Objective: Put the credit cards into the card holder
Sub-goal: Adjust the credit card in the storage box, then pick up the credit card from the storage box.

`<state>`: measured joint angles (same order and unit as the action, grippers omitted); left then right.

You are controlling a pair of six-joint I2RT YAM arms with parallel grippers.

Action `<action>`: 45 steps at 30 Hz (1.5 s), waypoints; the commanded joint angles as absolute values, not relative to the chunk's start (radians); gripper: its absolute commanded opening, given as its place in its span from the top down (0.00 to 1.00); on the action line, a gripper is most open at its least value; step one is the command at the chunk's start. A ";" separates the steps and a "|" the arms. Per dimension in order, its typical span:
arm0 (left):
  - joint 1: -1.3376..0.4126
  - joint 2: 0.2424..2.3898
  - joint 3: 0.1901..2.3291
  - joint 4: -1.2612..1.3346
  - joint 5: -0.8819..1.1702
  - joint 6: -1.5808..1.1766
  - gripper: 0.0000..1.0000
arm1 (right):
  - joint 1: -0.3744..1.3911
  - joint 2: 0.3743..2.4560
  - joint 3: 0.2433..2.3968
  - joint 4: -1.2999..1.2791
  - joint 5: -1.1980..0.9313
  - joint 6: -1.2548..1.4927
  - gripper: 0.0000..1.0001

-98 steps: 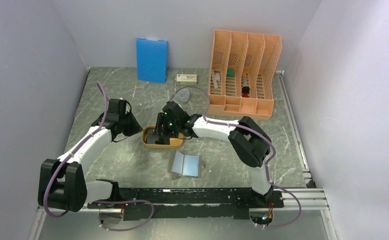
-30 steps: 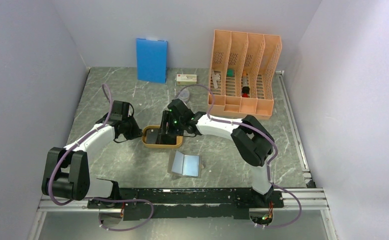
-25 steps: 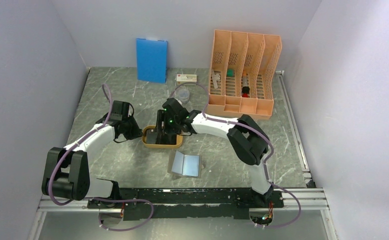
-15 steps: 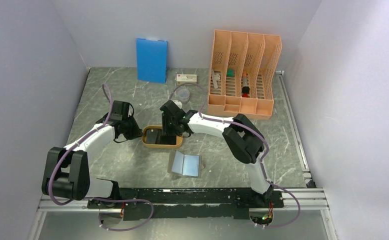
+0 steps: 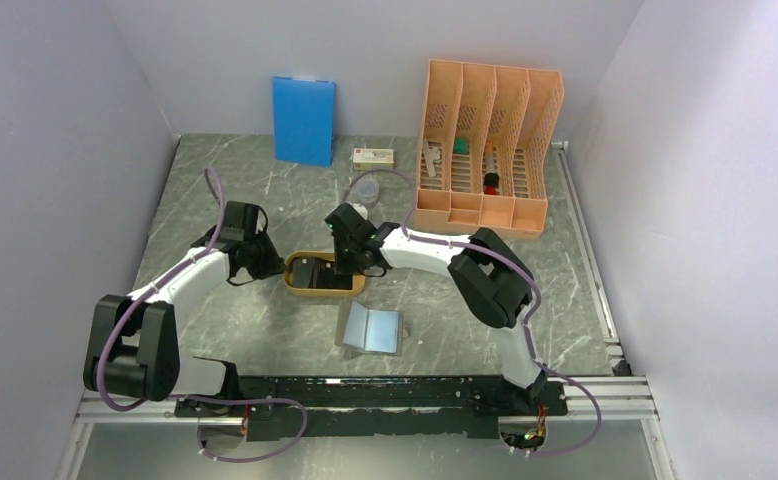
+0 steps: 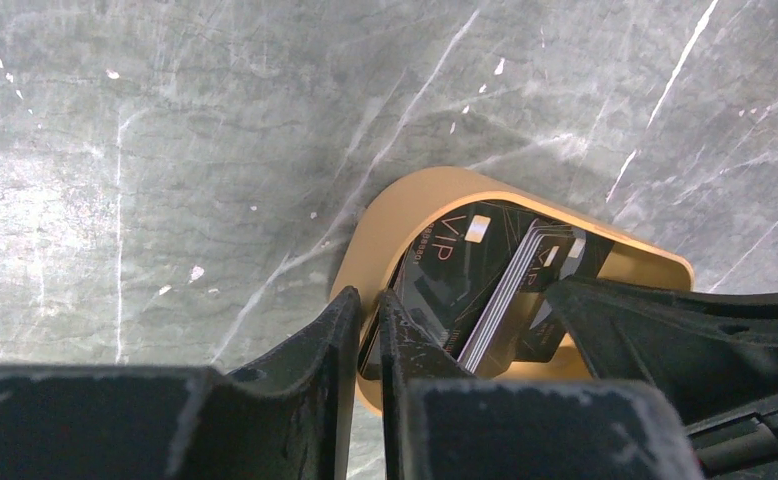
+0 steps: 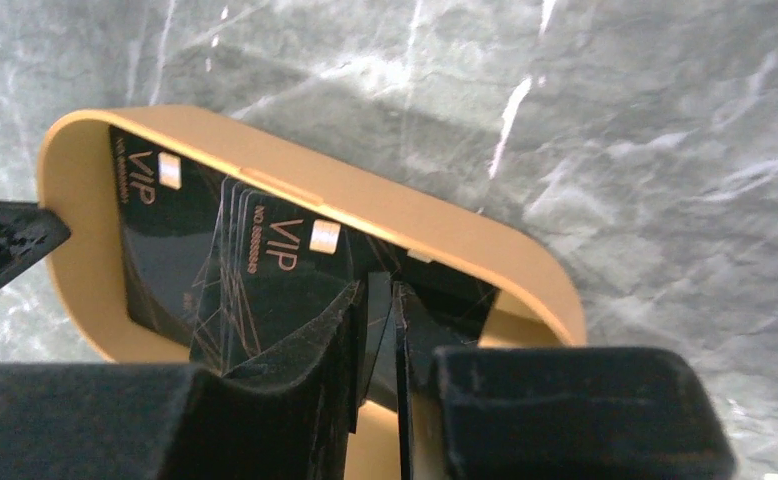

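Note:
Several black credit cards (image 5: 312, 272) lie fanned in a shallow orange tray (image 5: 295, 284). My left gripper (image 6: 367, 305) is shut on the tray's left rim (image 6: 395, 205), one finger outside and one inside. The cards (image 6: 465, 255) overlap just past it. My right gripper (image 7: 377, 290) reaches into the tray's right part, its jaws narrowed round the edge of one tilted credit card, with the others (image 7: 265, 260) lying beside it. The card holder (image 5: 371, 329) lies open on the table in front of the tray, pale blue inside up.
A blue board (image 5: 303, 120) leans on the back wall. A small white box (image 5: 373, 156) and a clear cup (image 5: 365, 188) sit behind the tray. The orange file rack (image 5: 485, 140) stands at the back right.
My right gripper has shifted to the tray's right part and its jaws have closed in on a card. The left gripper has kept its hold on the rim.

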<state>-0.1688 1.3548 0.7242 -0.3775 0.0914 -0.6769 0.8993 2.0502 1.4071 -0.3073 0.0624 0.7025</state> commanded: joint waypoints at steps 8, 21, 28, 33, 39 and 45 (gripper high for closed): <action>-0.163 1.304 0.749 -0.354 0.124 -0.642 0.81 | 0.901 1.965 1.393 -0.320 0.064 0.765 0.74; -0.319 1.247 0.804 -0.327 0.101 -0.602 0.53 | 0.871 2.023 1.345 -0.327 0.008 0.762 0.72; -0.373 1.363 0.843 -0.320 0.079 -0.585 0.53 | 0.873 2.052 1.355 -0.292 -0.062 0.772 0.75; -0.374 1.445 0.868 -0.339 0.073 -0.582 0.53 | 0.872 2.073 1.340 -0.234 -0.138 0.789 0.75; -0.374 1.500 0.880 -0.355 0.073 -0.581 0.54 | 0.873 2.093 1.331 -0.184 -0.196 0.806 0.76; -0.374 1.537 0.886 -0.365 0.065 -0.583 0.55 | 0.872 2.103 1.331 -0.144 -0.235 0.819 0.77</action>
